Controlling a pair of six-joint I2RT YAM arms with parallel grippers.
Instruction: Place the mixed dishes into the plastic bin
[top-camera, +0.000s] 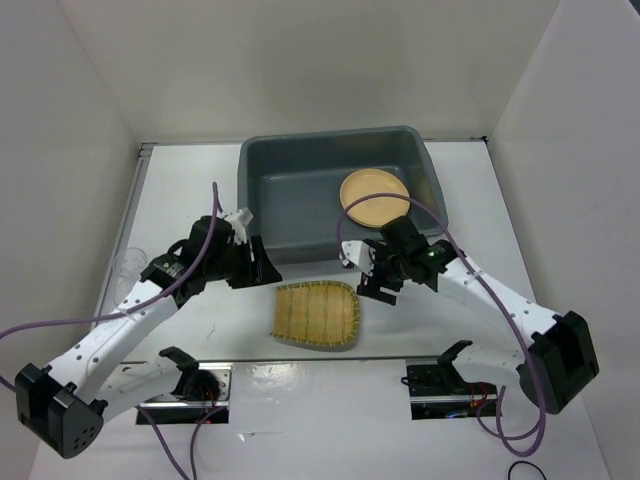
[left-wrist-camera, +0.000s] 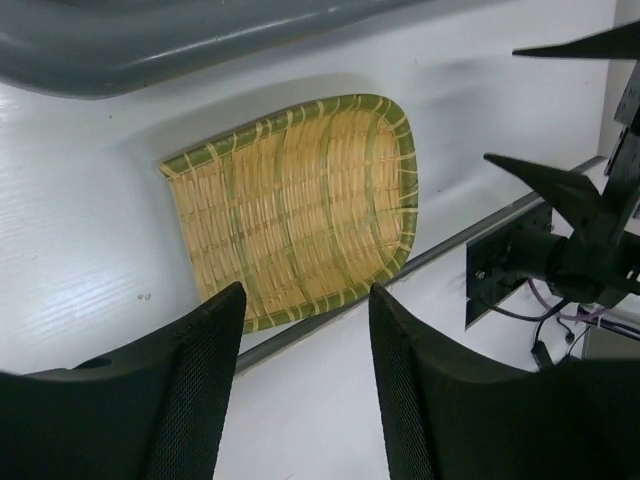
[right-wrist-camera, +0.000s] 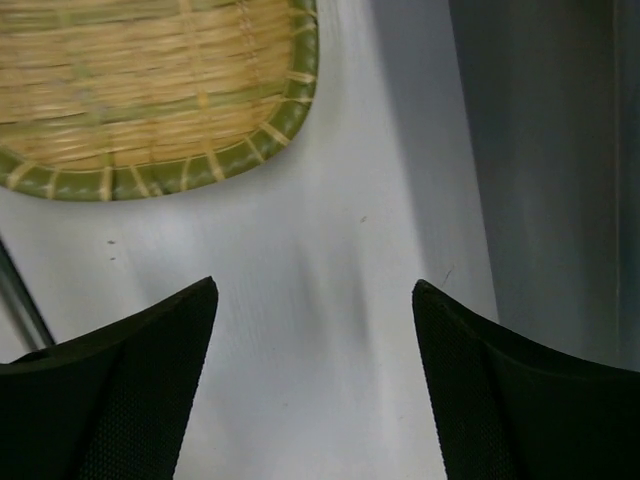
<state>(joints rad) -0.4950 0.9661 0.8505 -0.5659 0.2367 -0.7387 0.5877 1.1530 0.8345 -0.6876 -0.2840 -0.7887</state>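
Bamboo tray (top-camera: 316, 314) between left end effector (left-wrist-camera: 305, 375) and right end effector (right-wrist-camera: 315, 375); both parted, empty, right wider.

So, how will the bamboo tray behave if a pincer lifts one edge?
The woven bamboo tray probably stays stiff: tight weave, bound rim. Likely light, being thin strips. It lies flat on the table, so it should slide rather than roll.

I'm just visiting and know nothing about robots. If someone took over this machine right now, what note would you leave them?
Left claw: open, empty, near the bamboo tray.
Right claw: open, empty, between tray and bin.
Done: one plate leans inside the bin.
Left to do: tray on the table; what looks like the clear cup at far left. No second plate visible.
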